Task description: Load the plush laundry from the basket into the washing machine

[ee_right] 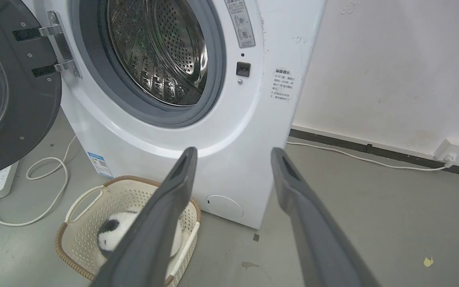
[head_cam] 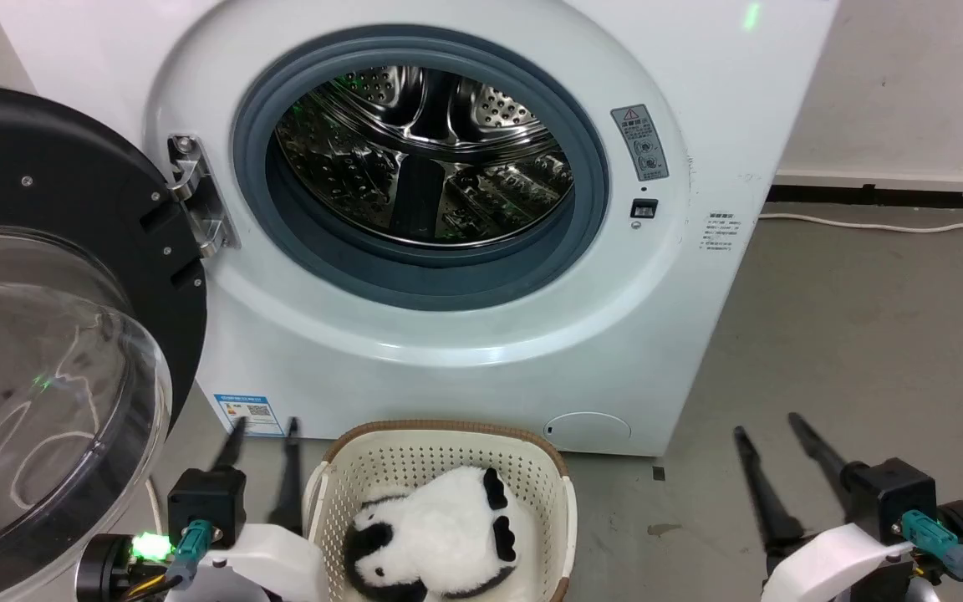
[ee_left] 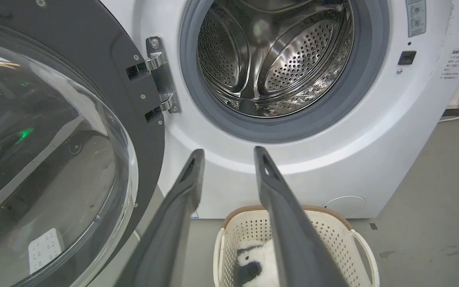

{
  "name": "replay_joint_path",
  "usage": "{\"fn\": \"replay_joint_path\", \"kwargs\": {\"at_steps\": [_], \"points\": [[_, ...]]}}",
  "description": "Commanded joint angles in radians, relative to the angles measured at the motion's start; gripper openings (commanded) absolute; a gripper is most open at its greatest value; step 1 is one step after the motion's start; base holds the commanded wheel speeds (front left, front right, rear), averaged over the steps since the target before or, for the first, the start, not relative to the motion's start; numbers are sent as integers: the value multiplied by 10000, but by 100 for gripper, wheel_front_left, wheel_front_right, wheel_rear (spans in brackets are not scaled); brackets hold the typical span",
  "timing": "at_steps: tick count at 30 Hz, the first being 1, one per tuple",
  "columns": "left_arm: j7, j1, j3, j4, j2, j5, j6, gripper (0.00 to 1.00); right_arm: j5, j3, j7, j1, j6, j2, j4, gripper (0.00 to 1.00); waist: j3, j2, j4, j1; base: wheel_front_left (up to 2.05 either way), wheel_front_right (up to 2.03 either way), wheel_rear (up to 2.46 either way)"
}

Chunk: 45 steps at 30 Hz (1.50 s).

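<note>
Plush laundry (head_cam: 440, 535) in basket (head_cam: 415, 458) (bottoms cropped), washing machine (head_cam: 448, 368) top cropped

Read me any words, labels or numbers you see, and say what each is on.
No text can be read.
Grey warning sticker, red triangle sign, on the washing machine beside the opening: too small.
Printed block right of it: blurred.
Blue label at its lower left corner: too small.

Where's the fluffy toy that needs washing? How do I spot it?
Find the big white washing machine with its round door open. On the floor before it sits a small cream basket full of holes. Inside lies the plush laundry, the only furry thing: white with black patches, like a panda.
</note>
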Motion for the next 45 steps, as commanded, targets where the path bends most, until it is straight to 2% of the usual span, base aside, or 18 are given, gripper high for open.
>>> {"fn": "replay_joint_path", "kwargs": {"at_steps": [1, 12, 20, 45], "points": [[-29, -2, -18, 3, 0, -8, 8, 100, 45, -12, -30, 3, 0, 0, 5, 100, -9, 0, -3, 0, 0, 0, 0], [-301, 52, -251, 235, 0, -193, 30, 100, 249, -177, -301, 44, 1, -1, 67, 100, 11, 0, -170, 0, 0, 0, 0], [-468, -138, -425, 673, 42, -195, -10, 100, 433, -195, -467, -46, 1, -1, 92, 100, 435, 0, -447, 0, 0, 0, 0], [-416, -1873, -1043, 3743, 604, -636, -458, 100, 1350, -43, -1008, -717, 2, -2, 163, 100, 2696, 0, -1590, 0, 0, 0, 0]]}}
